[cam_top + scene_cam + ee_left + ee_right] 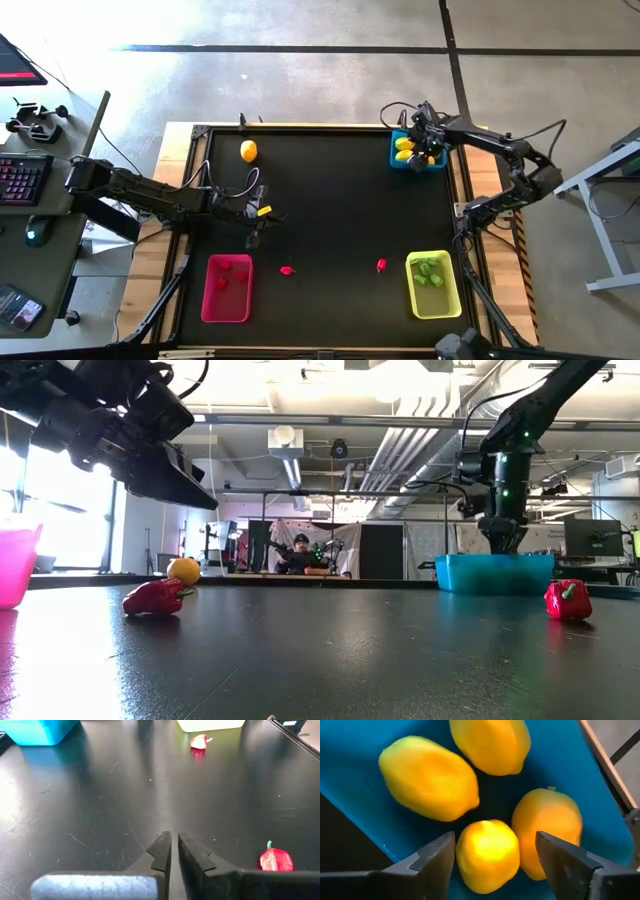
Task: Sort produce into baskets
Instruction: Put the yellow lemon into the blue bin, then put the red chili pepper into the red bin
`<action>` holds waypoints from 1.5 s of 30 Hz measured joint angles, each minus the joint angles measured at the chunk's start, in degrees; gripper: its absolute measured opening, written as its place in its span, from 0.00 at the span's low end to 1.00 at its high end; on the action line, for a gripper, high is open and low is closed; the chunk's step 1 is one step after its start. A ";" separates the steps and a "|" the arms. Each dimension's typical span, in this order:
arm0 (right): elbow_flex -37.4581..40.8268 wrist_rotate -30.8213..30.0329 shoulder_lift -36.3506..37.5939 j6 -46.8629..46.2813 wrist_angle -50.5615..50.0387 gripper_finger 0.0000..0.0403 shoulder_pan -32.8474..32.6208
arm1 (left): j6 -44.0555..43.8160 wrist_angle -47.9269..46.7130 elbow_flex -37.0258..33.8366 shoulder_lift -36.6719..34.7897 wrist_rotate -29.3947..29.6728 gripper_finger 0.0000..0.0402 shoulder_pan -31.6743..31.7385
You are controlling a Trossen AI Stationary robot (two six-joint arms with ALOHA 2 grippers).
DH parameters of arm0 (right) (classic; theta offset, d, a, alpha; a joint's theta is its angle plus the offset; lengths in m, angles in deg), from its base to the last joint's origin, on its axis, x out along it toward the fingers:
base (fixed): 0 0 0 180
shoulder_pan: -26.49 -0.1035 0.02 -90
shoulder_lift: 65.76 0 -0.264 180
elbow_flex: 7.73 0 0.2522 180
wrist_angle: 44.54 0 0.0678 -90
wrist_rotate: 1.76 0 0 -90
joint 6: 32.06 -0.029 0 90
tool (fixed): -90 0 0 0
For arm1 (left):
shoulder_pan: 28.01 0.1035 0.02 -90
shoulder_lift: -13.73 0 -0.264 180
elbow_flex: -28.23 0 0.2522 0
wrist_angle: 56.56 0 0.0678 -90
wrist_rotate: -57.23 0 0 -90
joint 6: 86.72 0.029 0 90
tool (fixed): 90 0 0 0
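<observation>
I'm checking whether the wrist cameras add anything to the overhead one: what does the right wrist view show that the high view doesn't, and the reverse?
Only the right wrist view: four separate lemons in the blue basket, one between the right pincer's open fingers.

Only the high view: the pink basket, yellow-green basket, a loose lemon, two loose red pieces, and the left pincer.

Both: the blue basket and the right pincer over it.

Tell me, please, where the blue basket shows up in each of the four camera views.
High view: blue basket at the table's far right corner, under the right gripper.
Low view: right of centre, the right arm above it.
Left wrist view: a corner of it at the top left.
Right wrist view: it fills the picture, holding four lemons.
Shared landmark: the blue basket.
</observation>
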 joint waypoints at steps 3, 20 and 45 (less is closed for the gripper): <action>-1.14 -0.05 0.35 -0.69 -1.03 0.70 -0.19 | 0.02 0.00 0.00 0.00 0.02 0.10 0.00; -6.60 -1.19 3.12 -3.72 -0.09 0.14 -17.01 | 2.07 -20.89 11.62 0.00 -1.01 0.14 -1.57; 11.56 -10.71 4.08 -15.50 57.57 0.00 -49.86 | -15.24 -26.13 16.10 8.83 7.56 0.18 -16.83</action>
